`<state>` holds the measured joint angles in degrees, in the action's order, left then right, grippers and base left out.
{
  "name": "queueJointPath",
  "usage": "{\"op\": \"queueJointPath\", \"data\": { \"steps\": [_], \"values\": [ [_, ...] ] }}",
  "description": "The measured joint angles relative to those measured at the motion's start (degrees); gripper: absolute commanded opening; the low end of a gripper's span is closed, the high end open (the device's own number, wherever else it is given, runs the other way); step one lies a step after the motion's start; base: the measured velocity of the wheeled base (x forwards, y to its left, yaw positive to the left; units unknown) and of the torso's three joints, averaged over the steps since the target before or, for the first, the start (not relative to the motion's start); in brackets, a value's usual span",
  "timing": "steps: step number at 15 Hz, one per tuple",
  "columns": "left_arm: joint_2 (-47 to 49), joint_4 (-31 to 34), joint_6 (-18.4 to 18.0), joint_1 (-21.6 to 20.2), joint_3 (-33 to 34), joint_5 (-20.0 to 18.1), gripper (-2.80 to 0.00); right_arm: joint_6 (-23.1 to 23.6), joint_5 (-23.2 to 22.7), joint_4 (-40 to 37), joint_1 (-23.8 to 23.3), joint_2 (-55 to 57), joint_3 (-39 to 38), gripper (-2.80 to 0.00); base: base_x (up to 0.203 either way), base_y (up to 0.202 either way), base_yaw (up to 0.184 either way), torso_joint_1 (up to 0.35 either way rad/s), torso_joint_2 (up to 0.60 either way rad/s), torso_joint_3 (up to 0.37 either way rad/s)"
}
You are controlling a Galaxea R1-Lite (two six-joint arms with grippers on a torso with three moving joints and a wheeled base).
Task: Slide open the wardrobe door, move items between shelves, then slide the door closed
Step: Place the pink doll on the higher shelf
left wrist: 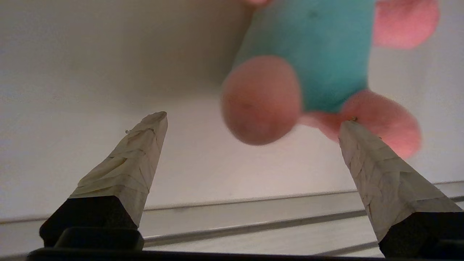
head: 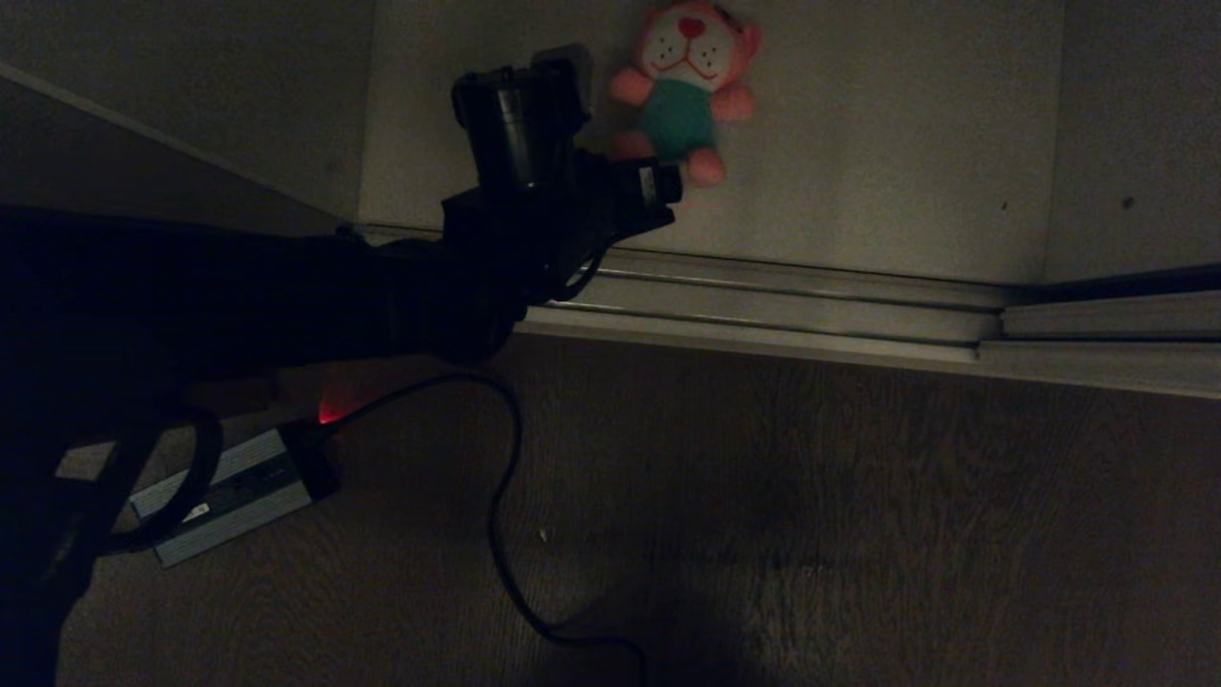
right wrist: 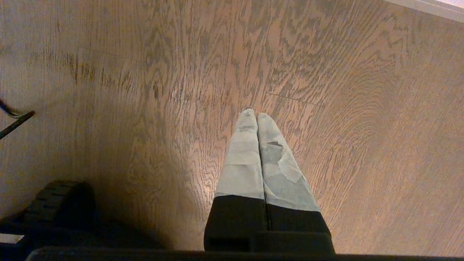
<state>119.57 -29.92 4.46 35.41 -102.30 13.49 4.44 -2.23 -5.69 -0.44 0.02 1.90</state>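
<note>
**Left claw short of the pink plush toy**

The pink plush toy [head: 689, 86] lay on the off-white shelf [head: 887, 143], its long axis running away from the floor track [head: 763, 296], feet toward the left claw [left wrist: 252, 123]. That claw stood released, one toy foot between its fingertips [left wrist: 154, 125], the body just beyond. The right claw [right wrist: 255, 116], clenched and empty, hung over the wood floor [right wrist: 145, 90], so the left arm was nearer.
</note>
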Motion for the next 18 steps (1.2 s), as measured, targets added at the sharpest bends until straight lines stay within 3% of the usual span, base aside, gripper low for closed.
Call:
{"op": "queueJointPath", "data": {
  "steps": [7, 8, 9, 18],
  "values": [
    [5.1, -4.98, -0.63, 1.1, -6.84, -0.1, 0.0, -0.01, -0.02, 0.0, 0.0, 0.0, 0.0, -2.8, 0.0, 0.0, 0.0, 0.0, 0.0, 0.0],
    [5.41, -5.02, -0.8, 1.13, -7.4, -0.13, -0.4, -0.01, 0.0, 0.02, 0.0, 0.0, 0.0, -2.8, 0.0, 0.0, 0.0, 0.0, 0.0, 0.0],
    [5.67, -5.13, -1.12, 1.2, -7.81, -0.47, -2.8, -0.01, -0.02, 0.0, 0.0, 0.0, 0.0, -2.8, 0.0, 0.0, 0.0, 0.0, 0.0, 0.0],
    [6.46, -5.71, -0.91, 1.22, -8.09, -1.68, -2.8, -0.01, -0.02, 0.0, 0.0, 0.0, 0.0, -2.8, 0.0, 0.0, 0.0, 0.0, 0.0, 0.0]
  ]
}}
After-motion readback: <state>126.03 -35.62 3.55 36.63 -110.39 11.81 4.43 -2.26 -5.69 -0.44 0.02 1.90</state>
